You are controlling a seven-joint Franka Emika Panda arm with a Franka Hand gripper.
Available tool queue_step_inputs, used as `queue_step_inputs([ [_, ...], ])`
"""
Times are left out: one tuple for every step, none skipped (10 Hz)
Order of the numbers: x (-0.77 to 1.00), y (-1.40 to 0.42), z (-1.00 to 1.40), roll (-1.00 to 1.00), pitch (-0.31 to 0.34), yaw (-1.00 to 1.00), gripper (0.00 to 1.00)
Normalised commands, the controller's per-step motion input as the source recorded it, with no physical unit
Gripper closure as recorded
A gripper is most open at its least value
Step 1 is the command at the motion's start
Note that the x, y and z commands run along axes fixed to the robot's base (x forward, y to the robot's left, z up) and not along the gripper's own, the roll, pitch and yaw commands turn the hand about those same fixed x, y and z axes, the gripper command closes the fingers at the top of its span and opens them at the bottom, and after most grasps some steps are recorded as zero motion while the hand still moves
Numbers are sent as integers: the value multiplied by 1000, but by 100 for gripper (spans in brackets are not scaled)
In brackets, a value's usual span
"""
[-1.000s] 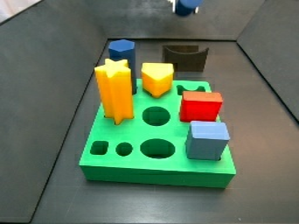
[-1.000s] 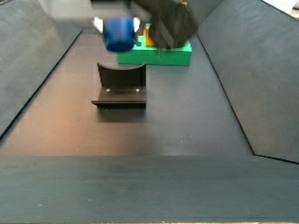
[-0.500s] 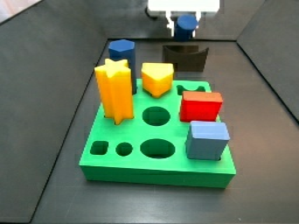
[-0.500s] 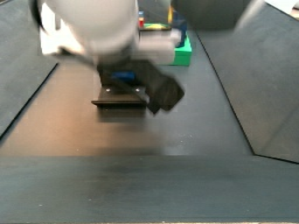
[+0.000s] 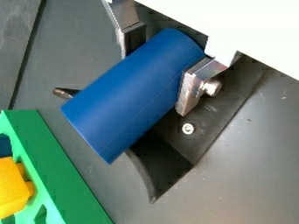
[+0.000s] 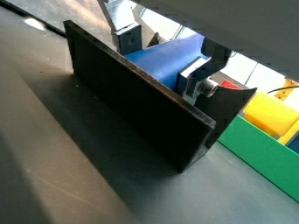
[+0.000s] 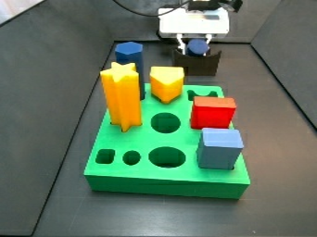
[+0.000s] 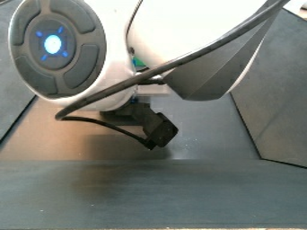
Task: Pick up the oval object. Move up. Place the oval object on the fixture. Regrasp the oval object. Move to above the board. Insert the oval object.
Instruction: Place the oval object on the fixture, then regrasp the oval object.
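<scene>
Placing peg (image 5: 128,92) on fixture (image 6: 128,109) | gripper (image 5: 158,61) jaws clamped on it, lying sideways above notch | I'd worry: off-centre release, peg rolls off | board (image 7: 186,125) nearby

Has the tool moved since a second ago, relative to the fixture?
Yes. In a side view the tool has come down from the top of the picture to the fixture, holding the oval object at it.
</scene>
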Motion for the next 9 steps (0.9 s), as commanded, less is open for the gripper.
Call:
queue_step_inputs([
  [66, 67, -498, -102, -2, -57, 100],
  [60, 55, -497, -97, -2, -53, 100],
  [0, -500, -167, 0, 0, 0, 100],
  [0, 0, 0, 0, 0, 0, 0],
  [0, 0, 1000, 9, 3, -24, 0],
  [-5, -2, 1000, 11, 7, -19, 0],
  [-26, -1, 1000, 30, 13, -1, 0],
  [-31, -5, 1000, 43, 18, 5, 0],
  [-37, -2, 1000, 49, 30, 8, 0],
])
